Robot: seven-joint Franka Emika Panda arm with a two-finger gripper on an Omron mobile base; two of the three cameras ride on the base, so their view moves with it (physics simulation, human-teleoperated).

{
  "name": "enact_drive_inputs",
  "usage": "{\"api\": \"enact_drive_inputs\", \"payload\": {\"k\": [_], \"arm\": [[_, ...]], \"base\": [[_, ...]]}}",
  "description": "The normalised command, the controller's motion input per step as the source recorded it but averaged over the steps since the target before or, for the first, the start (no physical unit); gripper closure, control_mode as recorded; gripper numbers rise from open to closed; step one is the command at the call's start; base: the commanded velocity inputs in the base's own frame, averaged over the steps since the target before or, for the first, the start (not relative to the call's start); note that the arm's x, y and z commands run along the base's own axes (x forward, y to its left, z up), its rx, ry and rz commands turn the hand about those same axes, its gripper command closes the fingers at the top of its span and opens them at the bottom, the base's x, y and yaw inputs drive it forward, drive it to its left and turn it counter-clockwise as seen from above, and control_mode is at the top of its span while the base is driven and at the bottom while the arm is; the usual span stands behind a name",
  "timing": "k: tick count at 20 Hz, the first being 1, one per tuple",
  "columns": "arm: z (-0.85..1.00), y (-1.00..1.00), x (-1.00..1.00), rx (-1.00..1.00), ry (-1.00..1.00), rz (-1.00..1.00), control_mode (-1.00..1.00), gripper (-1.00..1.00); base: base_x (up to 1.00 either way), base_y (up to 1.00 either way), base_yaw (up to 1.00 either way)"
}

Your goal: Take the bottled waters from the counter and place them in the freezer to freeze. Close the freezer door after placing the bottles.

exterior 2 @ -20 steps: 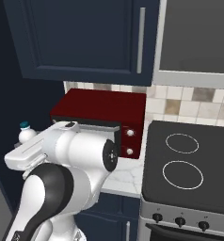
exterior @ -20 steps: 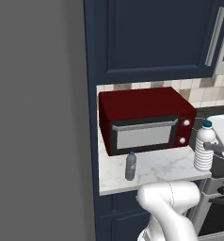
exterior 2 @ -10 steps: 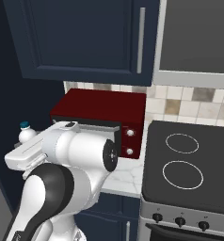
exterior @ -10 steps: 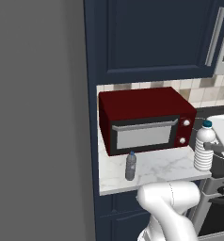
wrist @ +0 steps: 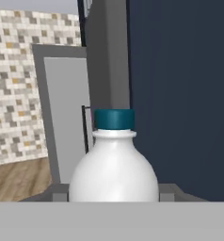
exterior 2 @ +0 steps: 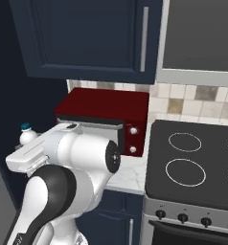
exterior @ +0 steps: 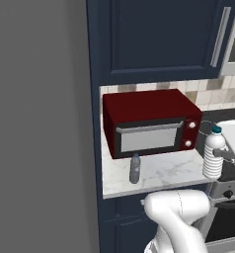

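A: End effector [exterior: 222, 157] sits at the right edge of the left base view, clamped on the white bottle [exterior: 213, 155]. Bottle upright, held off the surface [exterior: 161, 173], out past its right end and in front of the stove.

B: Bottle details?

A: Clear-white plastic, ribbed lower body, rounded shoulder, teal-blue cap. In the hand view the bottle [wrist: 114, 167] stands between the finger tips with its smooth dome and cap facing the camera; the lower body is cut off by the frame. In the right base view just the cap and shoulder of the bottle [exterior 2: 27, 134] peek over the white arm.

B: The fingers themselves?

A: Hard to make out. Small grey blocks flank the bottle in the hand view; the contact itself is hidden.

B: Second bottle?

A: Grey bottle [exterior: 135, 169], smoky and slim, stands upright on the marble-look surface just in front of the microwave [exterior: 149, 123], near the front edge. Too small to read its cap.

B: Surroundings?

A: Microwave is a dark red glossy box with a silver-trimmed door and two white knobs. Navy upper cabinet [exterior: 159, 39] above with a silver bar handle, tiled backsplash behind. Black glass stovetop [exterior 2: 197, 165] with four ring burners to the right. A flat matte grey panel [exterior: 38, 128] fills the left of the left base view.

B: Freezer door?

A: Beyond the cap in the hand view is a tall grey door [wrist: 69, 122] with a thin dark handle, partly hidden behind the bottle.
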Motion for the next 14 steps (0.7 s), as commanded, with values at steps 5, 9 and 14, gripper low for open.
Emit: {"api": "enact_drive_inputs", "payload": {"k": [5, 9, 14], "arm": [[0.0, 0.0, 0.0, 0.0, 0.0, 0.0, 1.0, 1.0], [0.0, 0.0, 0.0, 0.0, 0.0, 0.0, 1.0, 1.0], [0.0, 0.0, 0.0, 0.0, 0.0, 0.0, 1.0, 1.0]], "base": [[-0.72, 0.11, 0.02], [-0.59, 0.29, 0.09], [-0.42, 0.45, 0.18]]}}
